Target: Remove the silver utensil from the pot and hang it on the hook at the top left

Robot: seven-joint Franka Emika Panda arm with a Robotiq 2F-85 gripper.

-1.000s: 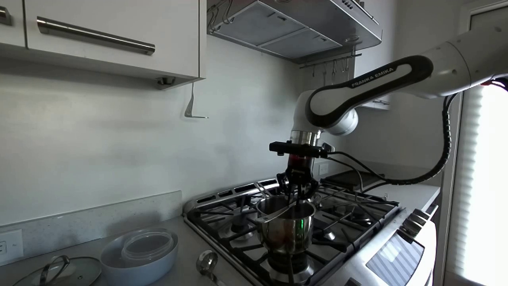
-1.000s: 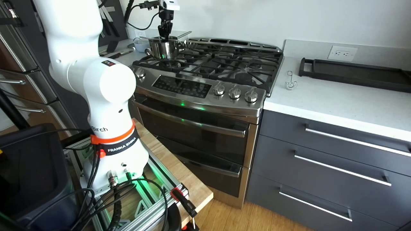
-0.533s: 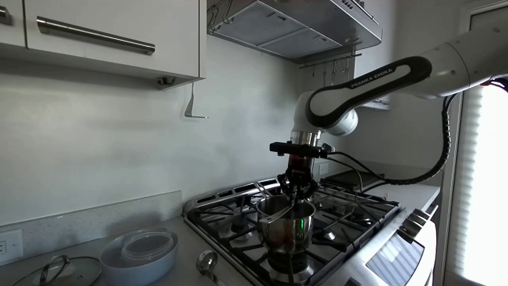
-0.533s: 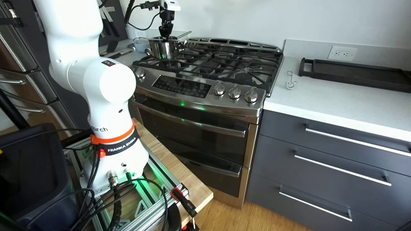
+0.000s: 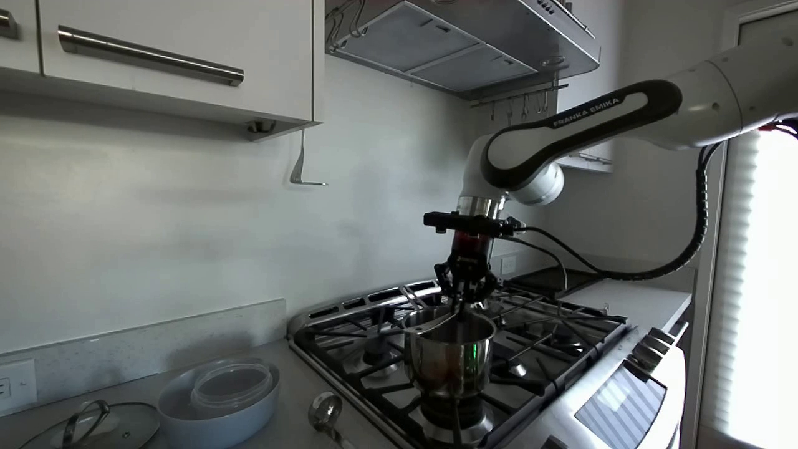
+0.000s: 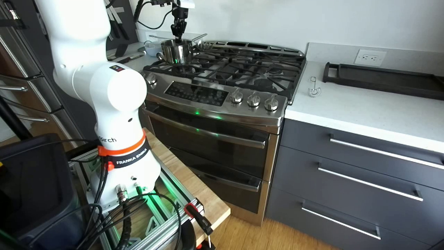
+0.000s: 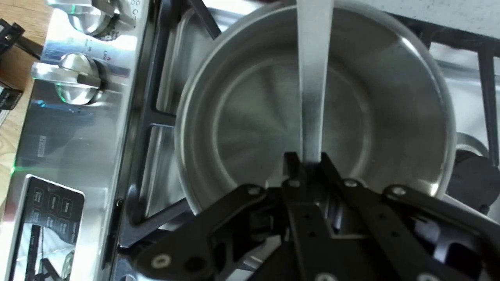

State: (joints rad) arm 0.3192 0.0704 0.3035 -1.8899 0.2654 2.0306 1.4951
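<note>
I see open air between the tool and the wall, though the pot stands right under the tool, a handle poking out behind it; higher up juts the range hood.

Dim here, in an exterior view | blind blazing white at right edge | faint shadows on wall | green glint on pot | wrist view slightly soft

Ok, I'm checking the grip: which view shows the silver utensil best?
The wrist view: the silver utensil looms large, pinched in the gripper, though the picture's top edge cuts it off. Both exterior views show it small and thin, free end included.
</note>
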